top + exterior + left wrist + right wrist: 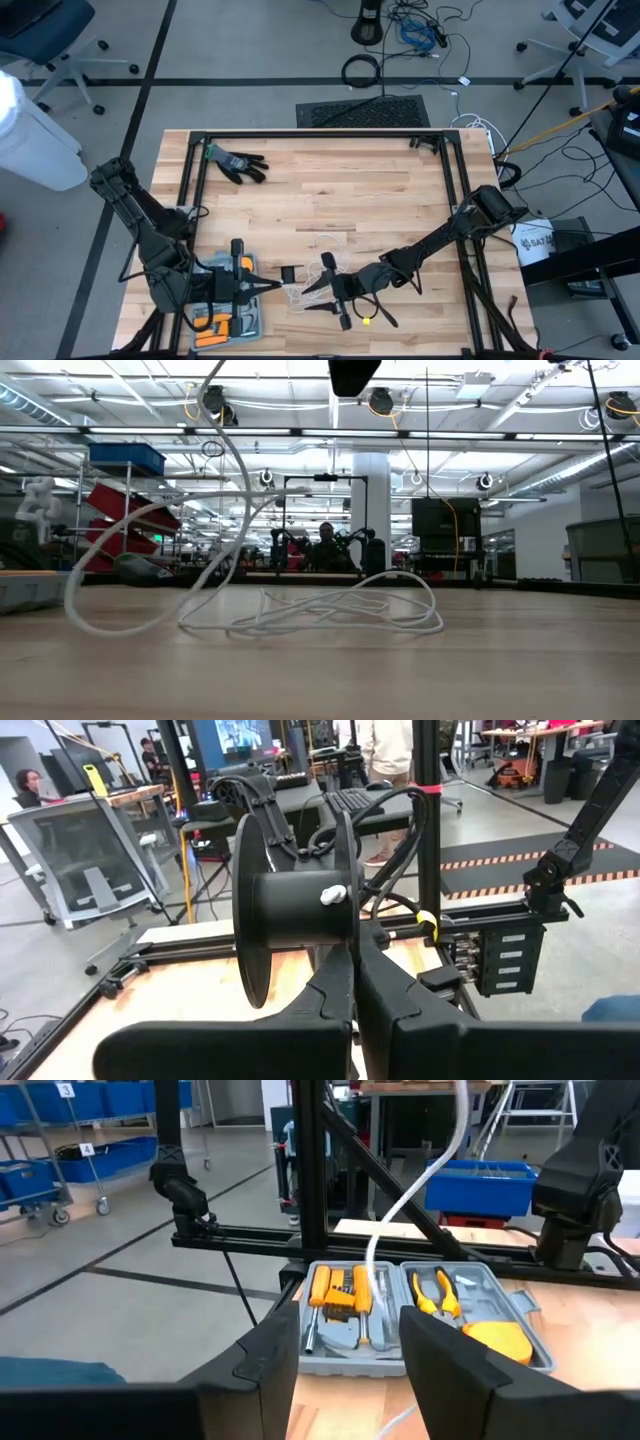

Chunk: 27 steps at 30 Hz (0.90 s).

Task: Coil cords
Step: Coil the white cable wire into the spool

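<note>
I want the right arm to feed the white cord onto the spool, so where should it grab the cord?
Best guess: take the white cord on the raised strand hanging between the right end effector and its open fingers, closing across it from the sides. That stretch is off the table and single, unlike the tangled loops lying flat. The left end effector holds the black spool.

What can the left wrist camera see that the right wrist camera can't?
Only the left wrist view shows the black spool, pinched in the left gripper, whose jaws are shut on it. Only the right wrist view shows the gray tool case with its orange tools, seen between the right gripper's open jaws, and the white cord hanging down in front. Both show the wooden table and its black frame.
</note>
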### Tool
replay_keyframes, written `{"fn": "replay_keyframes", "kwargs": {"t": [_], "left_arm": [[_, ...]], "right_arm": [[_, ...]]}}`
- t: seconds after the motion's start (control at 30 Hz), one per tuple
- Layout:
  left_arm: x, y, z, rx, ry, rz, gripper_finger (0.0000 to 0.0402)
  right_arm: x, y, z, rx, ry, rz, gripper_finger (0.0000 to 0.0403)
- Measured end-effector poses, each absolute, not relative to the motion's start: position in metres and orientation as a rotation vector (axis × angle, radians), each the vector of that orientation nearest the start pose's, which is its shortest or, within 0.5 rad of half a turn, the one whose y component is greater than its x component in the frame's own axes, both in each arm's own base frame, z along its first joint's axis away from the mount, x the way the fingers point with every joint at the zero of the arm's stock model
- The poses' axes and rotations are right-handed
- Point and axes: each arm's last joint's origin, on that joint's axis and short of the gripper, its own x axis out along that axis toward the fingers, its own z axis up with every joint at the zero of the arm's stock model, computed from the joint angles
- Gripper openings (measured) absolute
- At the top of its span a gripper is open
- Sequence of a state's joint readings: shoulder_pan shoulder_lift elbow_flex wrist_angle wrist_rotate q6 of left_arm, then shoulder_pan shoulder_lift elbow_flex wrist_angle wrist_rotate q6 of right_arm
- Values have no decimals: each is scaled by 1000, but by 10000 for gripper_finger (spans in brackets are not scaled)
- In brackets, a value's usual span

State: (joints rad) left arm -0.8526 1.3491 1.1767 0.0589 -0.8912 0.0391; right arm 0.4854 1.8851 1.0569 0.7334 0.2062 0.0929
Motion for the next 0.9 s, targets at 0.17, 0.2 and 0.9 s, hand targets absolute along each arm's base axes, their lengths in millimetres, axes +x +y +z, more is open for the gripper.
{"fn": "replay_keyframes", "kwargs": {"t": [0.17, 0.2, 0.9], "left_arm": [[216, -209, 368, 128, 76, 15, 0], [218, -208, 368, 130, 78, 14, 0], [238, -201, 358, 159, 103, 19, 0]], "right_arm": [[363, 184, 206, 77, 97, 273, 148], [363, 184, 206, 76, 96, 273, 146], [363, 184, 201, 61, 150, 259, 66]]}}
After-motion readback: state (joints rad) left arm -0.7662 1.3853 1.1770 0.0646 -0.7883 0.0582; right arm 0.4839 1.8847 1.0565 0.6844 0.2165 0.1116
